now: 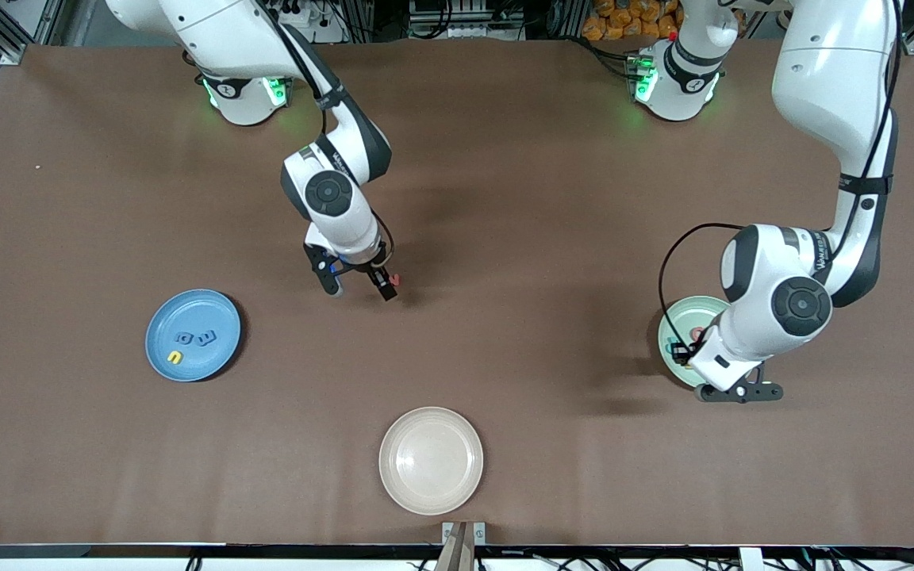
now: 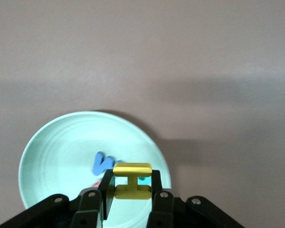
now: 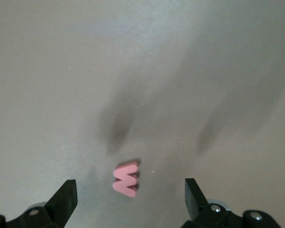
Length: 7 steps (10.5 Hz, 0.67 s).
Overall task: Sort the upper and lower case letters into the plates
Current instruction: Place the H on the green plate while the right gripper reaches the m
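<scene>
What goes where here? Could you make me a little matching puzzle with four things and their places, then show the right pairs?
Things:
1. yellow H
2. pink letter
3. yellow u
4. cream plate

Places:
A. lying in the blue plate
B. on the bare table under the open right gripper
C. pinched in the left gripper over the green plate
D. nearest the front camera, holding nothing

Pairs: 1-C, 2-B, 3-A, 4-D
</scene>
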### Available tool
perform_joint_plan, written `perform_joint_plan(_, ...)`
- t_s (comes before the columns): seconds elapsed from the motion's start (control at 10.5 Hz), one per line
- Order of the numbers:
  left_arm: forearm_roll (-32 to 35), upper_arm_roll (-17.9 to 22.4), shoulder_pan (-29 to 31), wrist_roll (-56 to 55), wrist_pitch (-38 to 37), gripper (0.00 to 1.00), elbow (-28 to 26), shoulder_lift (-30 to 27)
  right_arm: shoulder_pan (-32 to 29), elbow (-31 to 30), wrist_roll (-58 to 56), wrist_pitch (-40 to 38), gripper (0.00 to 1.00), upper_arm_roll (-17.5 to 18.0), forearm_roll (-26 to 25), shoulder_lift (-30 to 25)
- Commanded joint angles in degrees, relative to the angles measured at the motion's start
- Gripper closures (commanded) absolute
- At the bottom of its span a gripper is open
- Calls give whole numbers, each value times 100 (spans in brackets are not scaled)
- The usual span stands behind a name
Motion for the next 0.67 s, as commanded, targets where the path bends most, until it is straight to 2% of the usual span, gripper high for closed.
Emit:
perform_joint_plan(0.0,58,171,65,52,-20,77,-279,-58,66,-163,159,154,0,-55,-37,16)
perform_joint_plan(0.1,59,190,83,61,-29,27,-306,-66,83,-110,159,215,0,-55,-46,130)
perform_joint_plan(0.19,59,216,84,61,-37,0,-289,-119,101,30,151,225,0,-55,-72,323)
perform_joint_plan(0.57,59,269,75,61,-335,0,-139,-881,101,373,133,216,0,-55,-81,641)
